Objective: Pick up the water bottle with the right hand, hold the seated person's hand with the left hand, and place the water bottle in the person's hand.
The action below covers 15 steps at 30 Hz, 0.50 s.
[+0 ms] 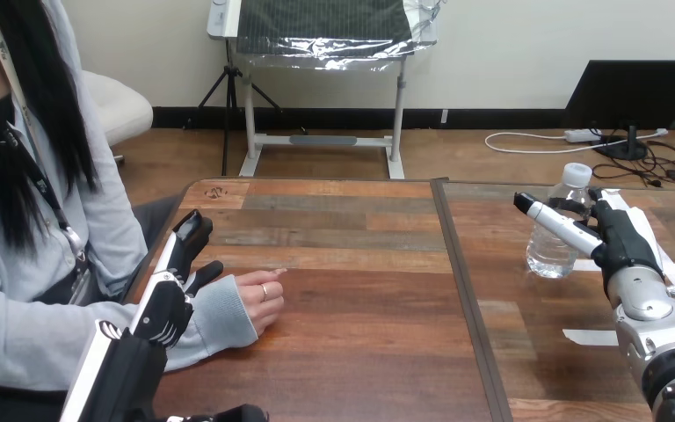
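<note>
A clear water bottle [552, 251] with a white cap stands upright on the right part of the wooden table [360, 352]. My right hand [622, 239] is right beside it, open. One straight digit reaches across the bottle's front and the other fingers lie behind it, so the bottle stands between them. At the table's left edge the person's hand [259, 294] rests palm down, its grey sleeve on the wood. My left hand [171, 294] is in the air, well above the table and that sleeve, open, fingers pointing straight away and thumb clear of the sleeve.
A dark seam [461, 290] splits the tabletop into a left and a right half. White tape strips [589, 336] lie on the right half near my right forearm. The person sits close against the table's left side.
</note>
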Each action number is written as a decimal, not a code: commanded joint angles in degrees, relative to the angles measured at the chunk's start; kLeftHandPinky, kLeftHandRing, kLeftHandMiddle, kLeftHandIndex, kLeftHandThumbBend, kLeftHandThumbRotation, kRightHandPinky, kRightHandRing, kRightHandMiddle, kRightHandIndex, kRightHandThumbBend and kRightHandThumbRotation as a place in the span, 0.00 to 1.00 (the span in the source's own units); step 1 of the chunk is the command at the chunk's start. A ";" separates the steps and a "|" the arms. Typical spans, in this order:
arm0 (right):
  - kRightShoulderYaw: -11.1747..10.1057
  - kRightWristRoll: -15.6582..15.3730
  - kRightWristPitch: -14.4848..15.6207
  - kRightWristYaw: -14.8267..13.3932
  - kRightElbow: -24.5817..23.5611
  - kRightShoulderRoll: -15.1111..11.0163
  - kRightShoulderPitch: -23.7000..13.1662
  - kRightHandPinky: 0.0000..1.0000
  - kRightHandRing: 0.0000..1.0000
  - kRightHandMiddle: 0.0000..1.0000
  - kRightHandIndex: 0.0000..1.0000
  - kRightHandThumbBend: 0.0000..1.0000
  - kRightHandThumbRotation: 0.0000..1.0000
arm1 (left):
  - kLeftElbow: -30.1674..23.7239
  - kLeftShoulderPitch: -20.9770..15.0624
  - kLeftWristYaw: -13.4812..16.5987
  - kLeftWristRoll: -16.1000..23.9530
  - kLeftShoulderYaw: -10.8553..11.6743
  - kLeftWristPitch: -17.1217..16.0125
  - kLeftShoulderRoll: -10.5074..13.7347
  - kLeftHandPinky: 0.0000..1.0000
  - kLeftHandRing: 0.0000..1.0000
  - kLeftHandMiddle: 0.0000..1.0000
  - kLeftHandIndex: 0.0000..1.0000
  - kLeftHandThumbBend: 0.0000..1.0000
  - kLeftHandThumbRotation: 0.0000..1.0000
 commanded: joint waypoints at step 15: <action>-0.15 0.45 -2.00 0.05 -0.93 -0.07 -3.49 0.93 0.97 1.00 1.00 1.00 0.56 | -0.89 -3.40 0.12 0.33 0.66 -0.38 0.89 0.91 1.00 1.00 1.00 1.00 0.58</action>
